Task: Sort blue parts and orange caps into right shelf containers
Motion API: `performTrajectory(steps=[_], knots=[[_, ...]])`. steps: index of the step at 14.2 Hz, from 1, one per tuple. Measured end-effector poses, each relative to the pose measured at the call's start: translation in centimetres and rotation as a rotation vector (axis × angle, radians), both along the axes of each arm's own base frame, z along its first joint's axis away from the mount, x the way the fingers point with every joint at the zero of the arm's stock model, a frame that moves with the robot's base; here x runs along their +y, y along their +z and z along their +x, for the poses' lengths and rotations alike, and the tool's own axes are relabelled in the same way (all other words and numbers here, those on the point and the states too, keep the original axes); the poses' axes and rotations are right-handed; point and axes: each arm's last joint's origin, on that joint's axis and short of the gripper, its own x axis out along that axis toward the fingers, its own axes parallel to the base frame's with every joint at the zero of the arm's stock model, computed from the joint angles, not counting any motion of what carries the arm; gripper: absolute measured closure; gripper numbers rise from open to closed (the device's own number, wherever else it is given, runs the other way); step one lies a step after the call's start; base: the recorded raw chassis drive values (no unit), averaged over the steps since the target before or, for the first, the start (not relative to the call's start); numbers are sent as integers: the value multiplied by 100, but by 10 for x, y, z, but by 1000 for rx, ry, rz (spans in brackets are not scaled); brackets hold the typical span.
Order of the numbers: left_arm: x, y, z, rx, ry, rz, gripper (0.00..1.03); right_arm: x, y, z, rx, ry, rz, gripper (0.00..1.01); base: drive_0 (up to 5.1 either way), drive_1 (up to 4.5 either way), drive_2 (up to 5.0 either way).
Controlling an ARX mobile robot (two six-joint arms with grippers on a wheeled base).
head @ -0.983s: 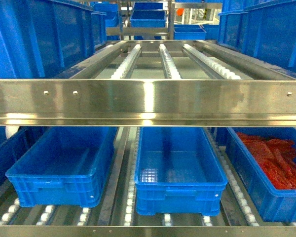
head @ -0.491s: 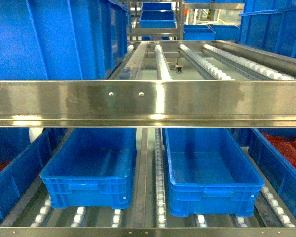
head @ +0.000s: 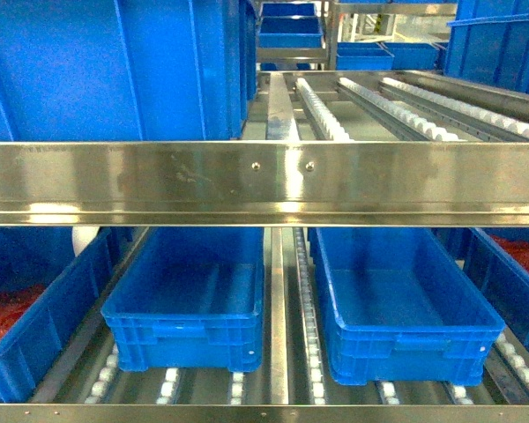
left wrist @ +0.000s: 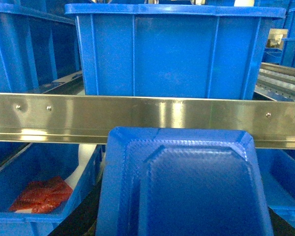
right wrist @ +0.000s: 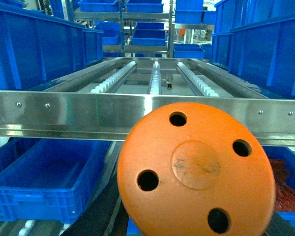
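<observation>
Presently, parts are carried toward the lower shelf crates.
Blue part [left wrist: 184, 187] and orange cap [right wrist: 196, 169] fill the wrist views; both claws are closed on them; the empty crate [head: 335, 326] should be approached squarely.

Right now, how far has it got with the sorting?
Barely started, it seems. The two middle crates on the lower shelf look empty. In hand: a blue part fills the left wrist view and an orange disc the right one, presumably carried, with fingertips showing at the sides. Both are not yet dropped into crates.
</observation>
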Motion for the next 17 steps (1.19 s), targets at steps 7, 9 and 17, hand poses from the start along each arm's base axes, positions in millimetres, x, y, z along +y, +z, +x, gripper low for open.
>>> performTrajectory(steps=[7, 9, 17], knots=[[0, 0, 0, 1, 0, 0, 60, 0, 0, 0, -1, 0, 0, 58, 0, 0, 0], [0, 0, 0, 1, 0, 0, 60, 0, 0, 0, -1, 0, 0, 58, 0, 0, 0], [0, 0, 0, 1, 0, 0, 60, 0, 0, 0, -1, -2, 0, 58, 0, 0, 0]])
